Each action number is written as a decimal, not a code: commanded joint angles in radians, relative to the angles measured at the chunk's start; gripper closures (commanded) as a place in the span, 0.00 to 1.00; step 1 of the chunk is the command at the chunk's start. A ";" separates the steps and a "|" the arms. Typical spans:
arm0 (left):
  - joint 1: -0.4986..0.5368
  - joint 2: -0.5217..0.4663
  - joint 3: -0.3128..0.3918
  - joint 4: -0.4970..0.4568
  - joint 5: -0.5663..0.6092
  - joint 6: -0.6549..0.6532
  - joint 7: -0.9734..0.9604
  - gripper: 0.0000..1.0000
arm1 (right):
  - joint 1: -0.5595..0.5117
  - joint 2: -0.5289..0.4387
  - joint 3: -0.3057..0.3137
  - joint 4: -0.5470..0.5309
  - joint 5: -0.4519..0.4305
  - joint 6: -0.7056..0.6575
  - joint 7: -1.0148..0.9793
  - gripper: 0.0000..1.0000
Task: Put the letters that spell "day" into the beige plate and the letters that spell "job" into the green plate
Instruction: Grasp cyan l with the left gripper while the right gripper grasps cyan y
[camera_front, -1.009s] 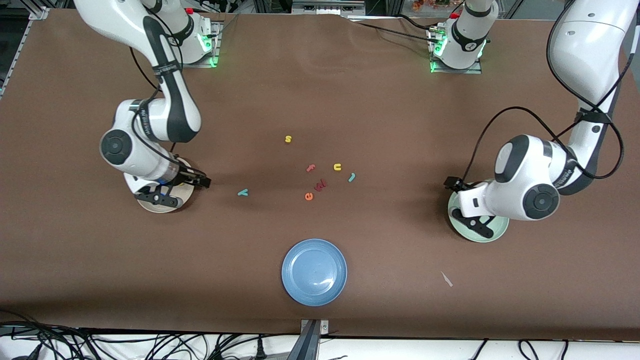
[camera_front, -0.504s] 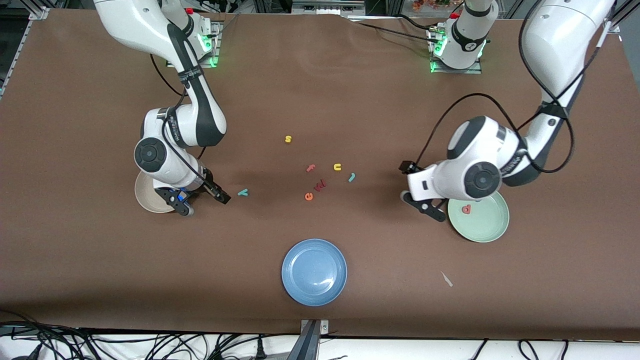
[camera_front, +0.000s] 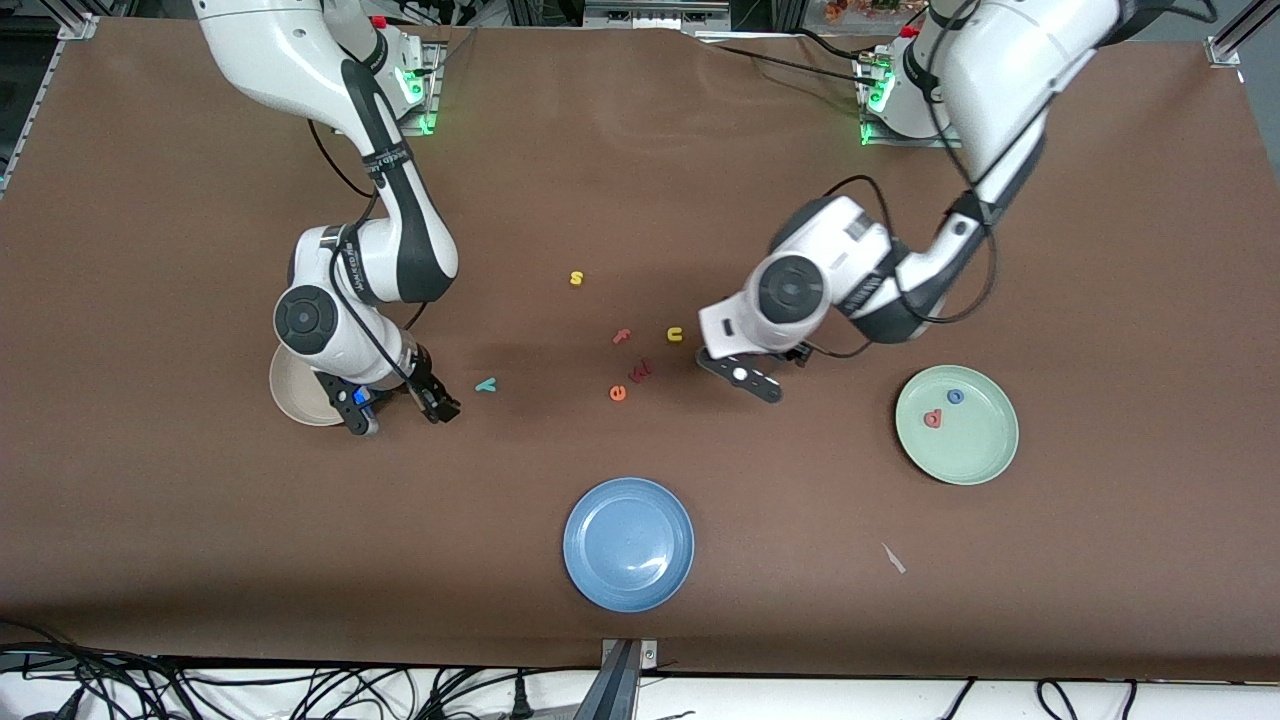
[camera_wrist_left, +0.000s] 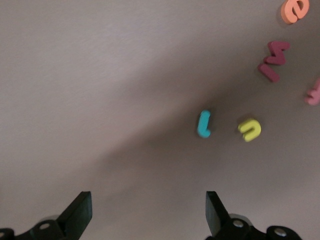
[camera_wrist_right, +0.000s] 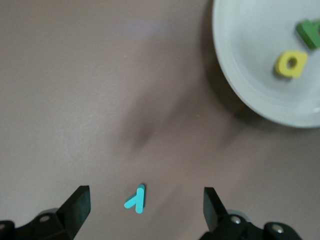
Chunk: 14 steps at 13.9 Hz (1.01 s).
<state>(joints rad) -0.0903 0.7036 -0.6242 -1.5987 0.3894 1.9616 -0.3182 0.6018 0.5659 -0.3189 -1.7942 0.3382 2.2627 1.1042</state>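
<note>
Beside cream-beige plate (camera_front: 295, 395), right gripper (camera_front: 397, 403) gaped empty near teal "y" (camera_front: 486, 384); left gripper (camera_front: 741, 375), released, hovered over teal "j" (camera_wrist_left: 203, 123). Next: descend, pinch each.

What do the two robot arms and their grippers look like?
Both arms have glossy white shells with dark grey joint sections and round black caps. Thin black cables loop along them. The left gripper and right gripper have black fingers. Green lights glow at both bases.
</note>
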 joint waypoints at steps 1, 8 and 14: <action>-0.037 0.066 0.014 0.016 0.074 0.078 -0.067 0.00 | -0.005 0.057 0.023 0.079 0.018 -0.012 0.202 0.00; -0.055 0.169 0.020 0.016 0.088 0.278 -0.094 0.00 | 0.052 0.137 0.026 0.138 -0.025 -0.017 0.375 0.00; -0.077 0.172 0.034 0.011 0.092 0.270 -0.084 0.29 | 0.073 0.144 0.023 0.116 -0.038 -0.014 0.414 0.01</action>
<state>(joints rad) -0.1571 0.8736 -0.6007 -1.5980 0.4366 2.2380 -0.3853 0.6622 0.6983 -0.2871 -1.6861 0.3228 2.2599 1.4876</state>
